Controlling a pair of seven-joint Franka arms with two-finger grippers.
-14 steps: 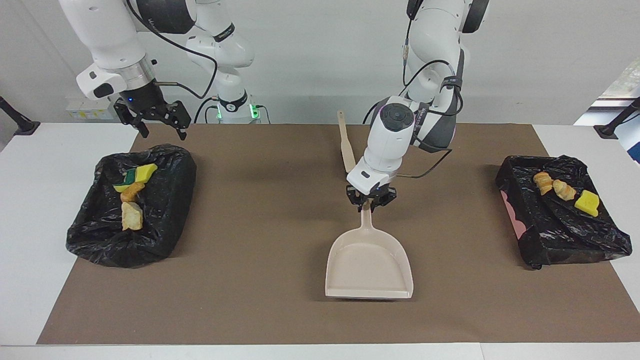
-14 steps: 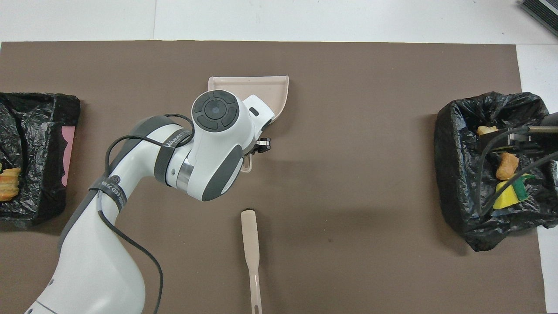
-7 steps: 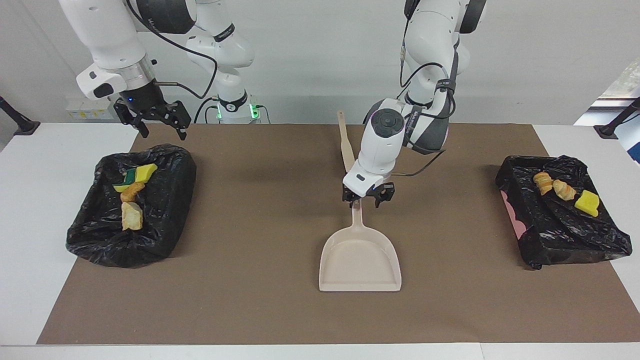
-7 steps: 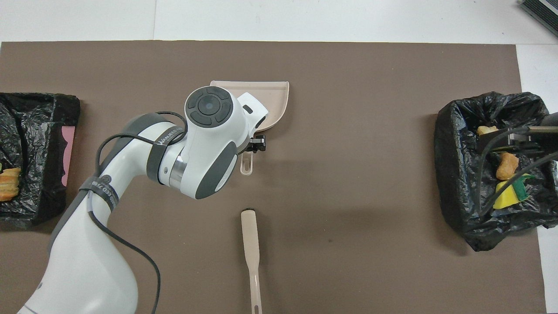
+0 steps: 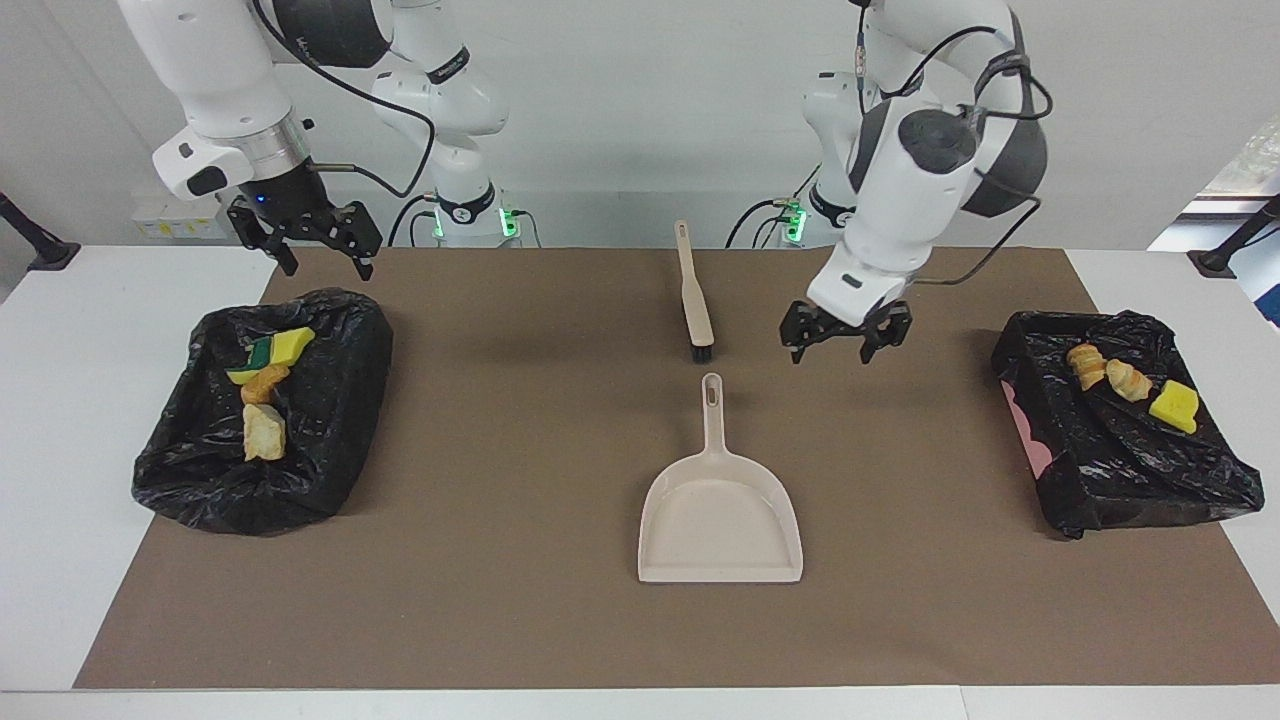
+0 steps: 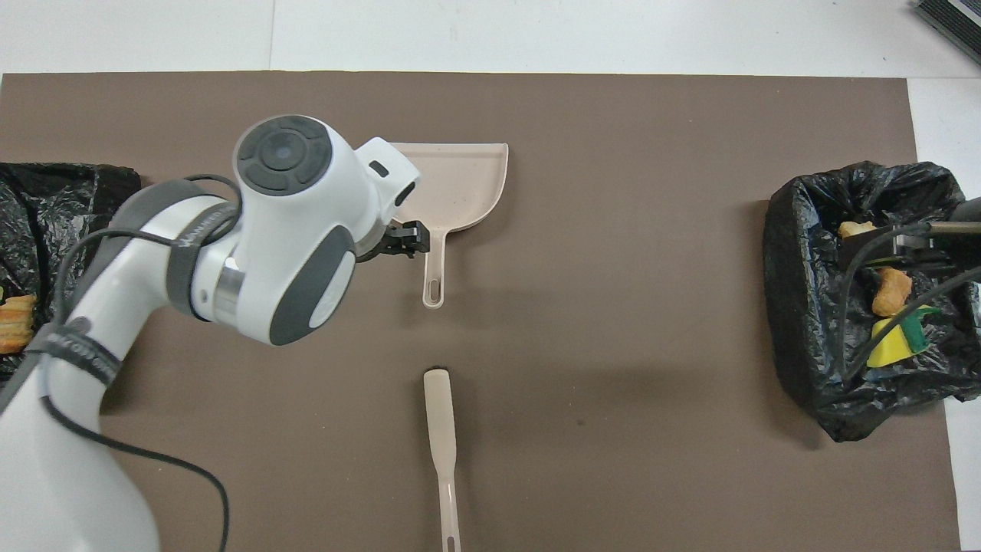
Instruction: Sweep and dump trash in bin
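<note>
Left gripper point(image 5: 845, 345) hangs spread and empty over the mat point(image 5: 560, 640), the dustpan point(image 5: 720, 510) at its seven o'clock in the facing view; a second ago it pinched that handle. Right gripper point(image 5: 312, 240) waits, spread, above the bin point(image 5: 330, 400) holding trash point(image 5: 265, 385).
</note>
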